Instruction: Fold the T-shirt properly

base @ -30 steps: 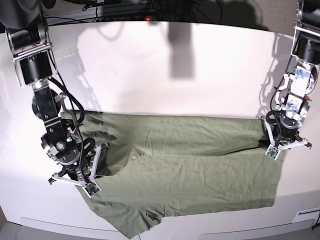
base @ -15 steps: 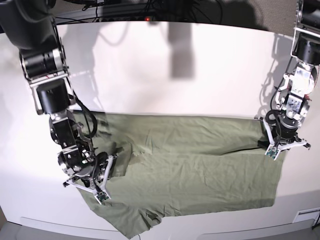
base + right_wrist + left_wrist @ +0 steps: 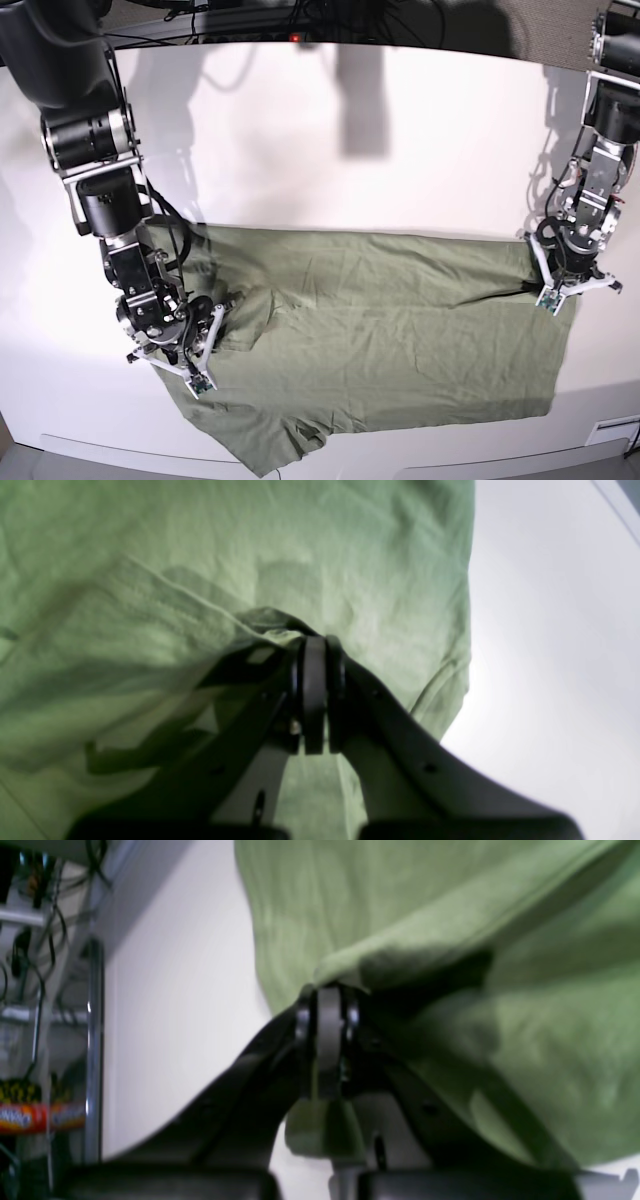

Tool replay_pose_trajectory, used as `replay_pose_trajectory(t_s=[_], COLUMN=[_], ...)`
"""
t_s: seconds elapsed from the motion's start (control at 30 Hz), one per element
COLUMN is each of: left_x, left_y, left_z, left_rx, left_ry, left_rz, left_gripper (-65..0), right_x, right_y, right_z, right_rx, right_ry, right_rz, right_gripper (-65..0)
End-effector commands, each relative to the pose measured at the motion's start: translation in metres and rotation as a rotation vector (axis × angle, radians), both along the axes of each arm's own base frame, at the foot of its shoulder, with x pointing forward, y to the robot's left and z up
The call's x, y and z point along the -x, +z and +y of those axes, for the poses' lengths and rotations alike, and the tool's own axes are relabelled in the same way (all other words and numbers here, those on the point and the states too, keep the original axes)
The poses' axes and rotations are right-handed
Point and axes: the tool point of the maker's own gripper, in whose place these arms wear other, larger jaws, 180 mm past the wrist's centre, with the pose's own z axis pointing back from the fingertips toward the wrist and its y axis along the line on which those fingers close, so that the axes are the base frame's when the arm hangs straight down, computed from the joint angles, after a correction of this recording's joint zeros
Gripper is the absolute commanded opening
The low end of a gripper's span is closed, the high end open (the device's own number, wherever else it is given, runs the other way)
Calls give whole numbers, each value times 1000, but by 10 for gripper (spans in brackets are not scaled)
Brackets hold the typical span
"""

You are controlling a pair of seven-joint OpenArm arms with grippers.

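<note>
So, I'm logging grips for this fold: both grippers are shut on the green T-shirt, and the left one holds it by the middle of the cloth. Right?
Not quite. Both the left gripper and right gripper are shut on the T-shirt, but the left one holds it at its edge, not the middle. The base view shows this.

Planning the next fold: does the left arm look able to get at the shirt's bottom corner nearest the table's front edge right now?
Probably not at once: the left gripper is shut on the T-shirt at its far side edge, so it must let go first. Nothing else blocks the way.
</note>
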Motion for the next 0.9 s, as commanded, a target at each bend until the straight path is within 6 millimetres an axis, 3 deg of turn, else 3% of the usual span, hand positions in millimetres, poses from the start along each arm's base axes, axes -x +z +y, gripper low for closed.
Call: replay_pose_trajectory(t_s=[0.0, 0.4, 0.43, 0.53, 0.6, 0.87], left_x=[-16, -20, -20, -21, -21, -21], left_y=[24, 32, 32, 32, 32, 33], left_z=[5, -6, -6, -8, -7, -8], left_rx=[-11, 1, 2, 4, 4, 8], left_ry=[-1, -48, -49, -49, -49, -52], left_rz=[-75, -129, -129, -128, -129, -136], left_gripper=[-650, -650, -650, -650, -650, -650], right_x=[-22, -31, -33, -39, -42, -44], right_y=[32, 46, 50, 62, 67, 71], right_z=[-2, 7, 9, 14, 12, 12], right_rx=[-5, -37, -40, 14, 61, -37], right_ry=[3, 42, 54, 124, 141, 80], right_rz=[-90, -181, -202, -279, -307, -307], right_gripper=[-650, -650, -607, -325, -235, -226])
